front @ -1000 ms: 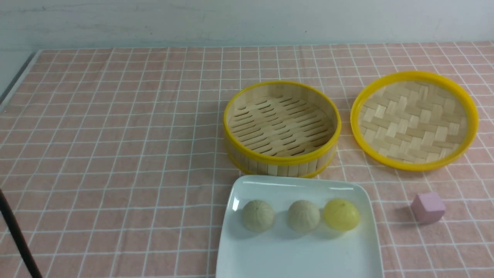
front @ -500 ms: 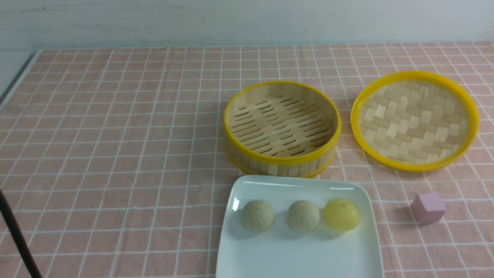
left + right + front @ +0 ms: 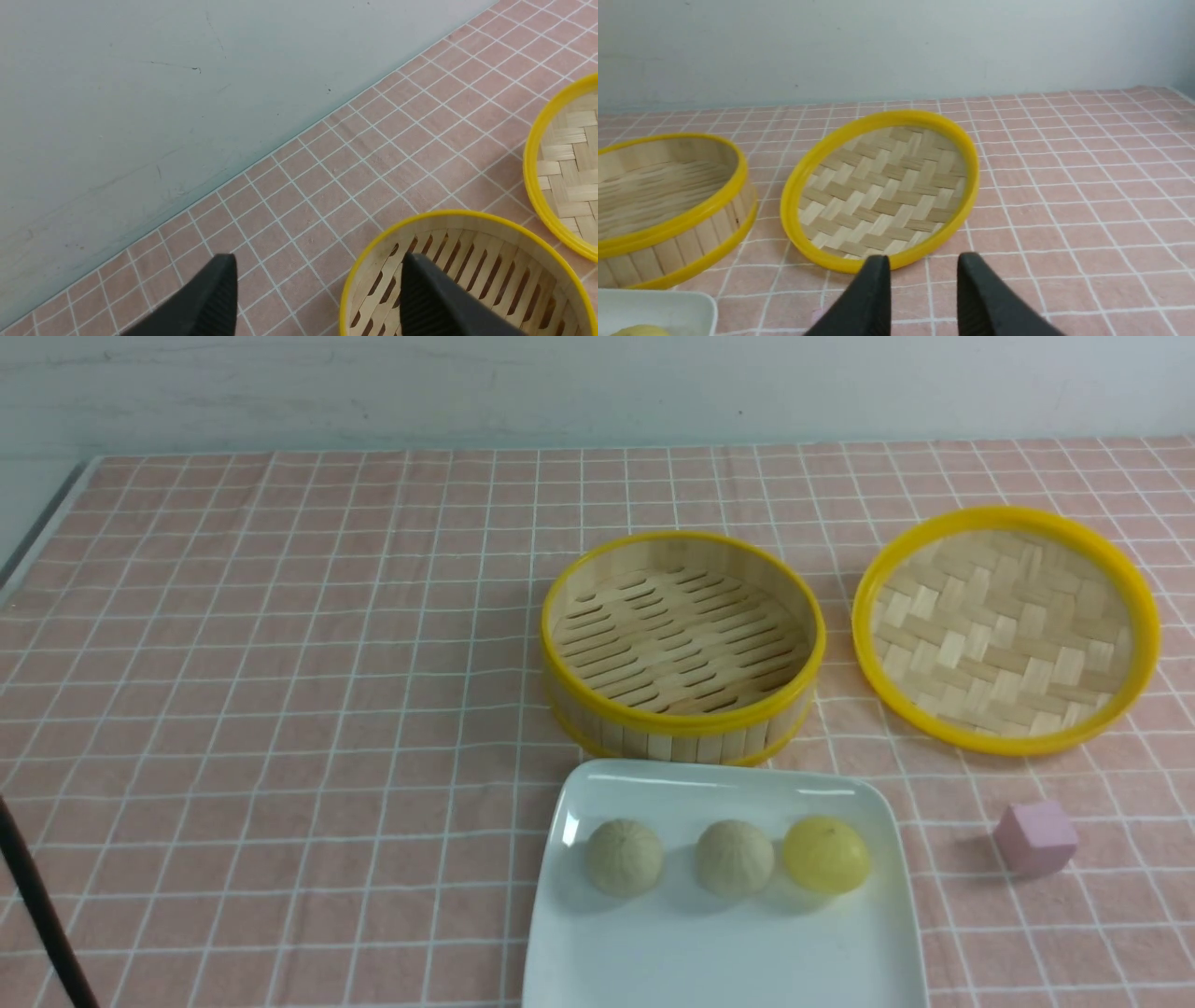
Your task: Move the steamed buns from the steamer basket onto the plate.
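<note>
On the plate (image 3: 709, 961) sit 3 steamed buns (image 3: 735, 858) abreast.

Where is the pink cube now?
In the front view the pink cube sits on the tablecloth at the right, apart from the white plate and nearer the camera than the steamer lid.

Left gripper (image 3: 317, 270), right gripper (image 3: 922, 268) (fingers (image 3: 210, 298) apart)

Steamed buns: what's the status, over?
Left end effector, right end effector open, empty. Three steamed buns on plate; steamer basket empty. Nothing in the way.
</note>
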Available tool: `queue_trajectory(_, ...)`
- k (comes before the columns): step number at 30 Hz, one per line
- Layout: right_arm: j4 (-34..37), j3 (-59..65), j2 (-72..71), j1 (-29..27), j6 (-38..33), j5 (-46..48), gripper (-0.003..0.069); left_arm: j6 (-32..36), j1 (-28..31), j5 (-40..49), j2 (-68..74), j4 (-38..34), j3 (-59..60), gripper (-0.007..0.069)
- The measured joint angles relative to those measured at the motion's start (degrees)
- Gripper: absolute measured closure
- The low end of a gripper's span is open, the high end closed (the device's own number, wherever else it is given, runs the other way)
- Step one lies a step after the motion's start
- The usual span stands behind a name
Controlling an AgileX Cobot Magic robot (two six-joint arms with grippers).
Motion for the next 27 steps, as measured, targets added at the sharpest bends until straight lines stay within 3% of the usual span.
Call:
queue_trajectory(12,0.0,7.64,-0.07,-0.32,0.0,7.28,0.0423,0.0,0.0,0.03,0.0,-0.71,0.0,0.0152)
queue_trajectory(27,0.05,10.79,-0.09,-0.32,0.07,3.26,0.0423,0.0,0.0,-0.03,0.0,-2.64,0.0,0.0152)
